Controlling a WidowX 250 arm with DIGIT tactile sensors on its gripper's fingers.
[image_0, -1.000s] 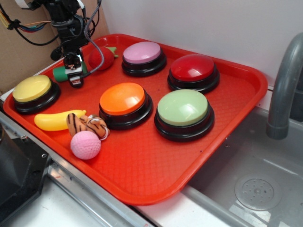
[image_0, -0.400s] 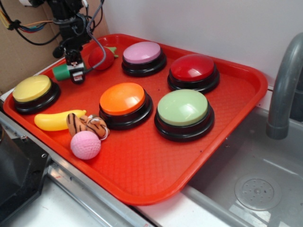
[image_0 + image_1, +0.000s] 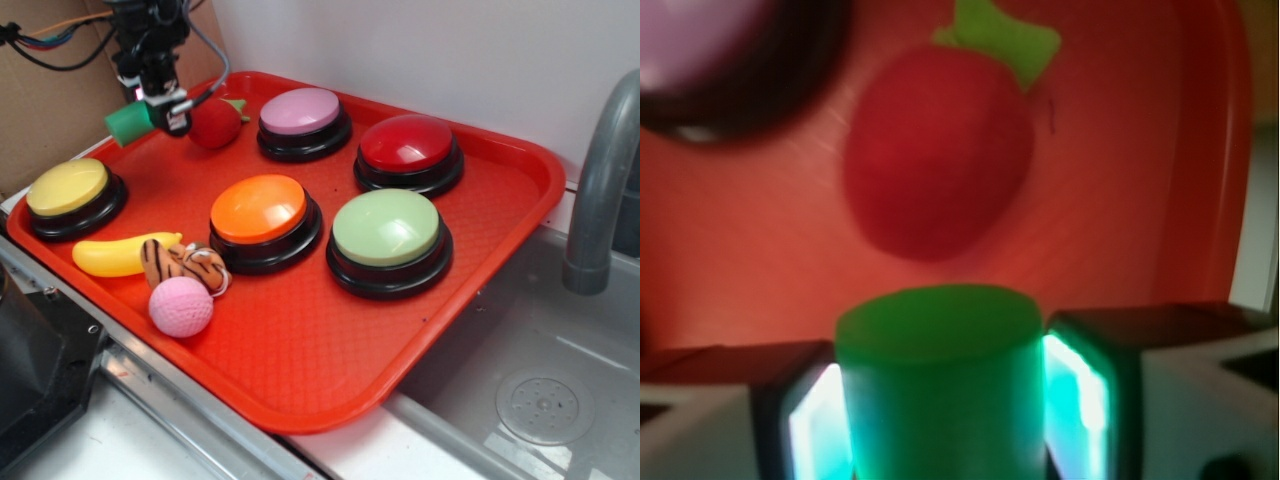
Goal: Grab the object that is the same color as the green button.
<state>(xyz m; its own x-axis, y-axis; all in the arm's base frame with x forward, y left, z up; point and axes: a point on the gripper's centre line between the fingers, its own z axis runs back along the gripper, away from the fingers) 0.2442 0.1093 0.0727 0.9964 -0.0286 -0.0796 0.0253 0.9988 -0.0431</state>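
Five dome buttons point(image 3: 387, 228) sit on one tray point(image 3: 300, 370); the end effector point(image 3: 160, 110) grips one green cylinder point(image 3: 126, 122).

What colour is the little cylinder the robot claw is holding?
Green. The cylinder shows best in the wrist view, clamped in the gripper.

On the red tray point(image 3: 480, 290) we see a strawberry toy point(image 3: 215, 123) at eleven o'clock, pink button point(image 3: 302, 112) at twelve, red button point(image 3: 408, 145) at one, orange button point(image 3: 259, 210) central, yellow button point(image 3: 68, 188) at nine. At eight lie a banana point(image 3: 115, 257), striped toy point(image 3: 185, 265) and pink ball point(image 3: 181, 306). A grey faucet point(image 3: 605, 170) stands at three, over the sink point(image 3: 530, 390).
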